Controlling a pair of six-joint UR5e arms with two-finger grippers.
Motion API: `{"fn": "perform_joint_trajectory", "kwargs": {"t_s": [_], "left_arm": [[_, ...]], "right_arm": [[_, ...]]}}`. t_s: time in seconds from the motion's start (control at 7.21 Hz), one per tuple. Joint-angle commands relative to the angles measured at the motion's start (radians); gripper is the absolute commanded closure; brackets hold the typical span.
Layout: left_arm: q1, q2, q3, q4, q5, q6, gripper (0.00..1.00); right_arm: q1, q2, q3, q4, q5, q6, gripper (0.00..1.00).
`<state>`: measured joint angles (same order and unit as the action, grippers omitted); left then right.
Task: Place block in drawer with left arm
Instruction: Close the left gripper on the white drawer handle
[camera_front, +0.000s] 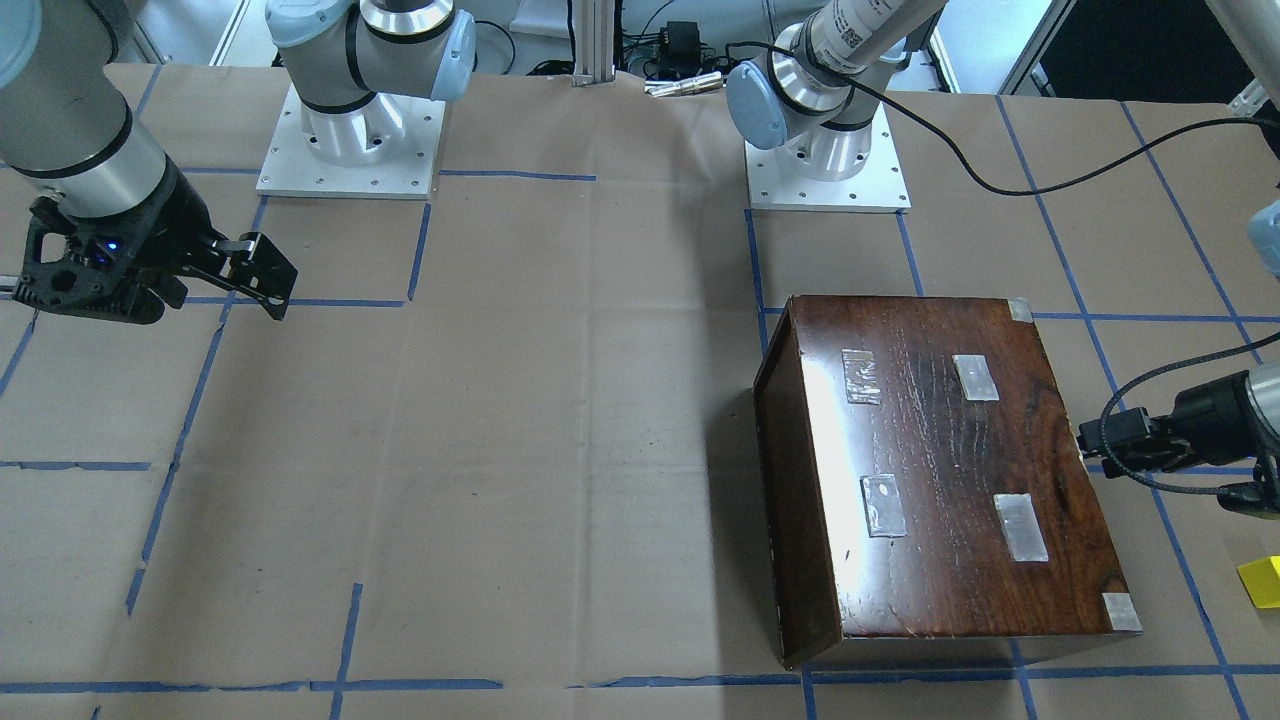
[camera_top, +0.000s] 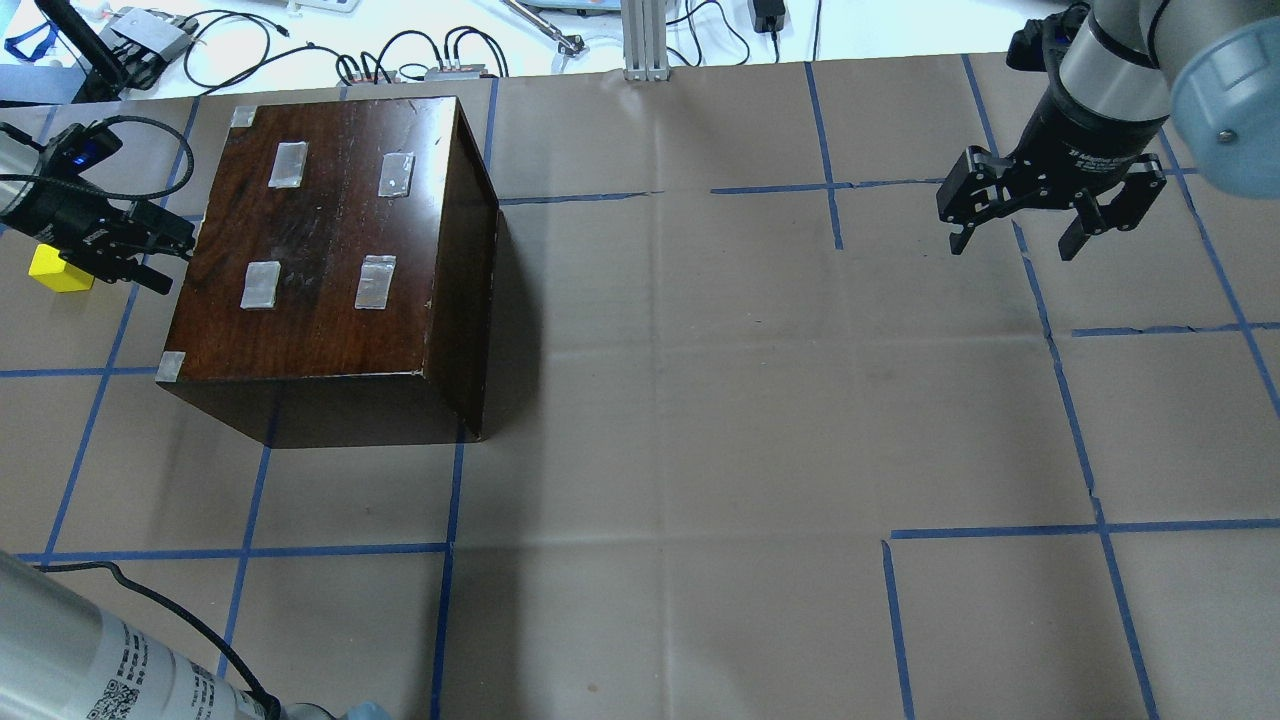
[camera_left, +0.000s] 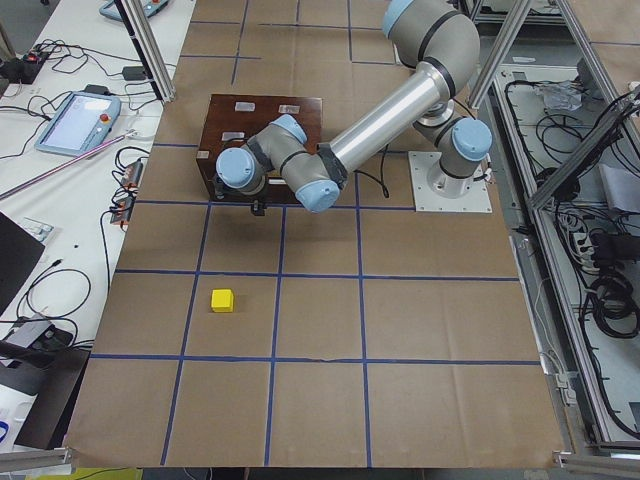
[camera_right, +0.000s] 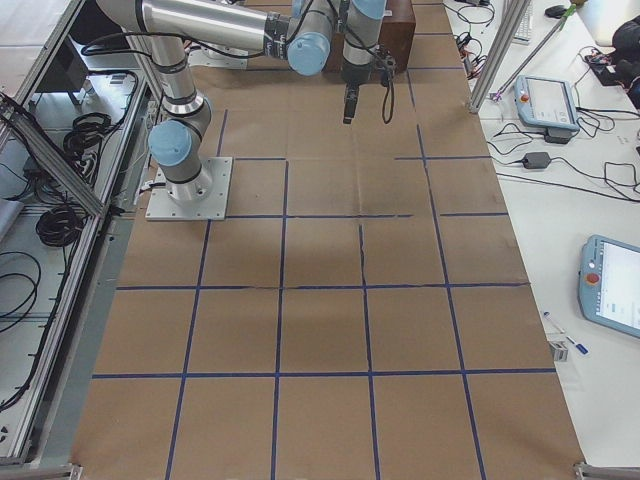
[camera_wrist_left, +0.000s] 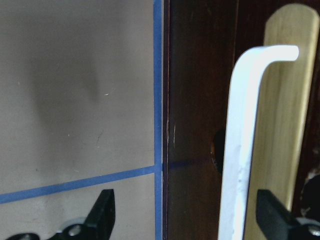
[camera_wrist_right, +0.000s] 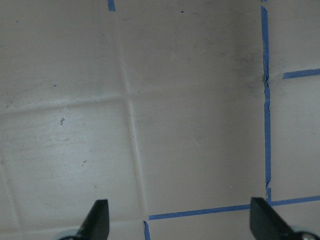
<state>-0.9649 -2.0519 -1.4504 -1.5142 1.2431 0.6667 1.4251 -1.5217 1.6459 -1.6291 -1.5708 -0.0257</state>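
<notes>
The yellow block (camera_top: 60, 268) lies on the paper left of the glossy dark-brown box (camera_top: 330, 240); it also shows in the front view (camera_front: 1262, 582) and the left view (camera_left: 222, 299). My left gripper (camera_top: 172, 262) is open and empty, with its fingertips close against the box's left face and the block just behind it. In the left wrist view the gripper (camera_wrist_left: 190, 220) faces that dark face, which carries a pale wood strip (camera_wrist_left: 285, 125) with a white bent handle (camera_wrist_left: 245, 150). The drawer looks pushed in. My right gripper (camera_top: 1015, 235) is open and empty, far off.
Brown paper with blue tape lines (camera_top: 640, 400) covers the table. The two arm bases (camera_front: 350, 140) stand at the robot's side. Cables and devices (camera_top: 400, 60) lie beyond the far edge. The left arm's black cable (camera_front: 1000, 180) trails over the paper.
</notes>
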Motion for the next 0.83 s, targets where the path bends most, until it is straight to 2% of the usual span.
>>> {"fn": "perform_joint_trajectory", "kwargs": {"t_s": [0.0, 0.42, 0.69], "left_arm": [[0.0, -0.007, 0.001, 0.028, -0.004, -0.001, 0.01], [0.0, -0.01, 0.002, 0.051, -0.04, 0.004, 0.02], [0.002, -0.011, 0.005, 0.058, -0.033, 0.01, 0.02]], "right_arm": [[0.0, 0.0, 0.0, 0.0, 0.0, 0.0, 0.0], [0.0, 0.0, 0.0, 0.0, 0.0, 0.001, 0.0], [0.0, 0.0, 0.0, 0.0, 0.0, 0.0, 0.0]]}}
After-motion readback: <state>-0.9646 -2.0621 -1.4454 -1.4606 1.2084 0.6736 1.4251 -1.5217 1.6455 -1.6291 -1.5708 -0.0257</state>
